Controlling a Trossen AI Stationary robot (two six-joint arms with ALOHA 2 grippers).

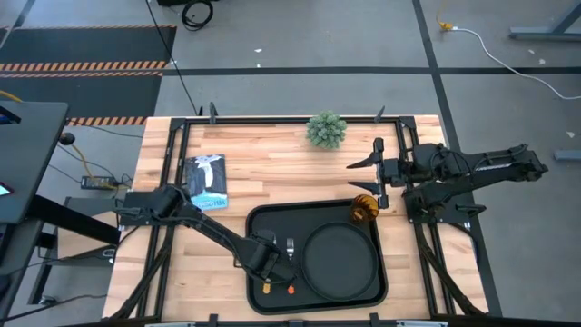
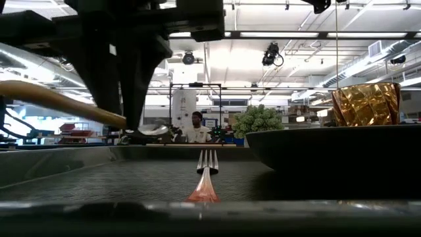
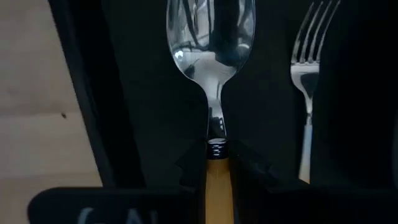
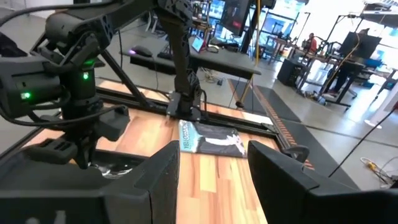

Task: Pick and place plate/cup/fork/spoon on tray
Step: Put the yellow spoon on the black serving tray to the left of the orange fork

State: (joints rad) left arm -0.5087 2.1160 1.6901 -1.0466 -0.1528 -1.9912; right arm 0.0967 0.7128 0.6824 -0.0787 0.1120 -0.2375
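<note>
The black tray (image 1: 260,220) lies at the table's middle near edge. On it are the round black plate (image 1: 338,261) on its right part and the fork (image 1: 290,247), lying flat left of the plate, tines toward the far edge. The amber cup (image 1: 364,210) stands at the tray's far right corner. My left gripper (image 1: 265,263) is over the tray's left part, shut on the spoon (image 3: 210,43), which lies parallel to the fork (image 3: 309,62). My right gripper (image 1: 368,177) is open and empty, just beyond the cup, at the far right. My left gripper pinches the spoon's orange handle (image 3: 217,186) between its two fingers, close to where the silver neck begins. The fingers (image 2: 131,85) come from above, pointing down, across the handle. The bowl (image 2: 148,131) points toward the far edge, low over the tray floor; whether it touches, I cannot tell.
A small green plant (image 1: 326,130) stands at the table's far edge. A blue and white packet (image 1: 208,182) lies on the wood left of the tray. A person (image 2: 196,128) shows in the room beyond the table.
</note>
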